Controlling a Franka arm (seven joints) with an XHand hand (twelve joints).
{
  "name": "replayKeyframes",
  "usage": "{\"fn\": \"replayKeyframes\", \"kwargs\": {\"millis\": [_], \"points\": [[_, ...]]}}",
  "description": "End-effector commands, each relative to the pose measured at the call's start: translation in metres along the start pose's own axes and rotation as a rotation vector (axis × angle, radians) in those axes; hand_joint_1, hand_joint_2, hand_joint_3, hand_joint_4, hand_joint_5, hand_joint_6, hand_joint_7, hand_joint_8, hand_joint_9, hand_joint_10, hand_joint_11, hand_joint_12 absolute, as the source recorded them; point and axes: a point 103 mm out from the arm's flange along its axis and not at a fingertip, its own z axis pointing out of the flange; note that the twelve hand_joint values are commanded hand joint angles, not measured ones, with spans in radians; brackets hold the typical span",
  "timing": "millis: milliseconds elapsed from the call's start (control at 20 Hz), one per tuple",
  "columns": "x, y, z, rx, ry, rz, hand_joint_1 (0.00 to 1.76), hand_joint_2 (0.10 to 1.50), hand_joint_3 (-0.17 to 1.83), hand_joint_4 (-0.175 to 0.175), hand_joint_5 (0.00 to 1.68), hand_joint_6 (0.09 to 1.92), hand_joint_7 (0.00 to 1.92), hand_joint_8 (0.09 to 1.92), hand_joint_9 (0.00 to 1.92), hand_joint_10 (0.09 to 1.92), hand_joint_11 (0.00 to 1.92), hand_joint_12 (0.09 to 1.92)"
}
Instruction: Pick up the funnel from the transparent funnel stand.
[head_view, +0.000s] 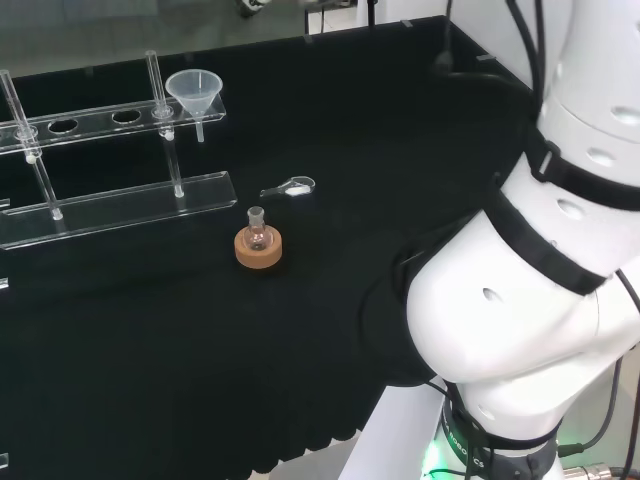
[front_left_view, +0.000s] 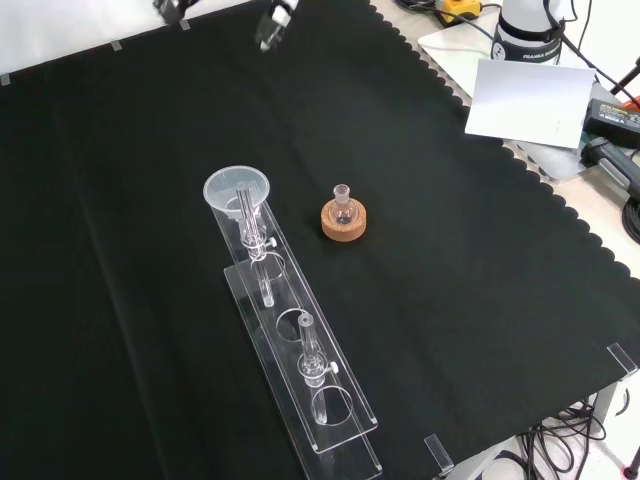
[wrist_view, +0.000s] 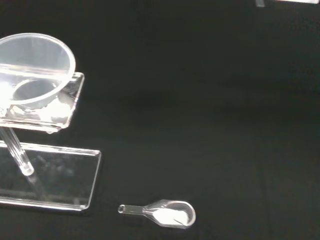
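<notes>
The clear funnel (head_view: 193, 92) sits in the end hole of the transparent stand's (head_view: 110, 205) top shelf, at the back left of the head view. In the front view the funnel (front_left_view: 238, 190) is at the far end of the stand (front_left_view: 300, 370). The wrist view has the funnel's wide mouth (wrist_view: 32, 67) close by, resting in the stand's shelf (wrist_view: 65, 107). Two tips of the hand (front_left_view: 275, 25) poke in at the top edge of the front view, well apart from each other, far from the funnel, with nothing between them.
A small round flask on a cork ring (head_view: 259, 245) stands right of the stand in the front view (front_left_view: 344, 215). A clear scoop with white powder (head_view: 291, 186) lies on the cloth (wrist_view: 167, 214). The arm's white links (head_view: 520, 300) rise at the head view's right.
</notes>
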Motion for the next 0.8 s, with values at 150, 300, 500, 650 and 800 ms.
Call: {"fn": "replayKeyframes", "kwargs": {"millis": [150,300,500,650,800], "points": [[0.046,0.046,0.026,0.140,0.001,-0.078,0.56,0.73,0.41,0.032,0.12,0.09,0.00,0.35,0.11,0.78,0.10,1.53],[0.056,0.055,0.035,0.186,-0.002,-0.089,0.57,0.71,0.42,0.034,0.10,0.09,0.00,0.33,0.10,0.81,0.12,1.54],[0.070,0.063,0.045,0.229,0.003,-0.102,0.56,0.68,0.42,0.031,0.08,0.09,0.00,0.30,0.09,0.84,0.15,1.55],[0.086,0.068,0.052,0.255,-0.013,-0.114,0.56,0.67,0.42,0.018,0.05,0.09,0.00,0.27,0.09,0.86,0.19,1.56],[0.098,0.071,0.060,0.271,-0.031,-0.118,0.57,0.66,0.42,0.009,0.03,0.09,0.00,0.25,0.09,0.87,0.22,1.56]]}}
